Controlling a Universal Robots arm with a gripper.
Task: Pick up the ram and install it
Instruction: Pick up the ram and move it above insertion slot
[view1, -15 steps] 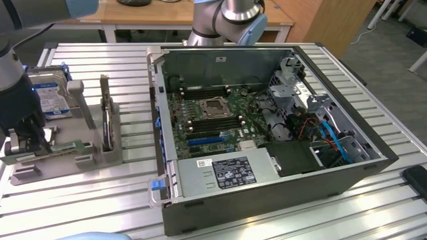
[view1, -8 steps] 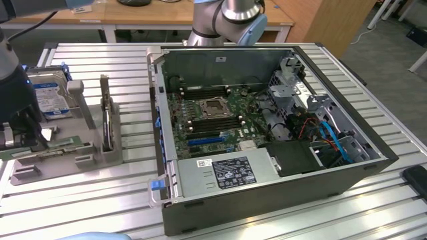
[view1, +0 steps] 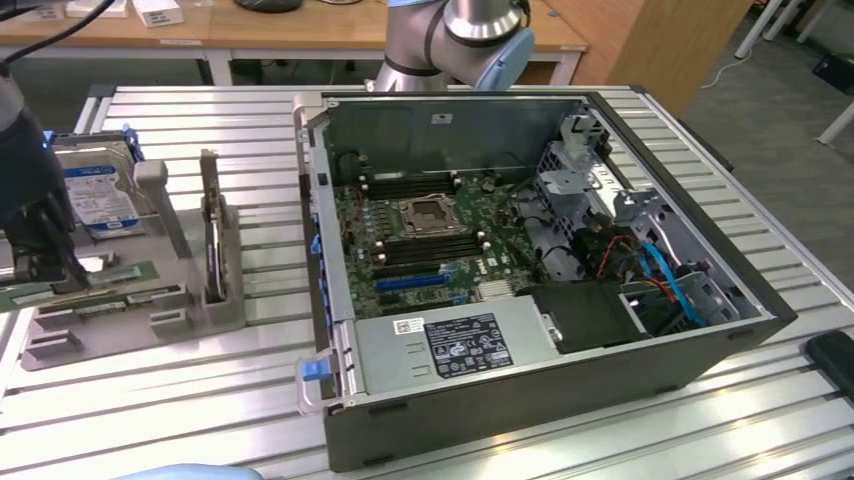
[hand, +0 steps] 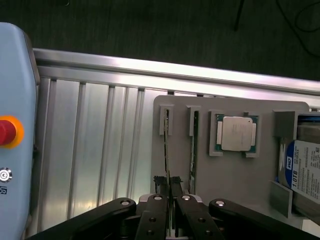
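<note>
**Operator:** Where's the ram?

**Spotter:** Your ram (hand: 166, 145) stands on edge at the grey holder (hand: 235, 185), at the end farthest from the drive (hand: 306, 170). It is the outer of two sticks. The second stick (hand: 193, 145) stands just beside it and parallel to it, between it and the CPU (hand: 236, 133).

**Operator:** And the tool?

**Spotter:** Your tool (hand: 168, 184) is clamped on the ram. The jaws are drawn together with the thin stick pinched between them, near the middle of its length. I can't tell whether the stick sits in its slot or hangs just above it.

**Operator:** Where is all that on the desk?

**Spotter:** The holder lies flat on the ribbed desk (hand: 90, 150), close to the desk's edge on the exterior view's left. Your tool is over the holder's end away from the drive. The open case (view1: 534, 380) lies beside the holder, toward the middle of the desk and apart from the ram. Its board (view1: 441, 262) faces up, with the socket (view1: 427, 212) in the middle and long dark slots on either side of it.
</note>
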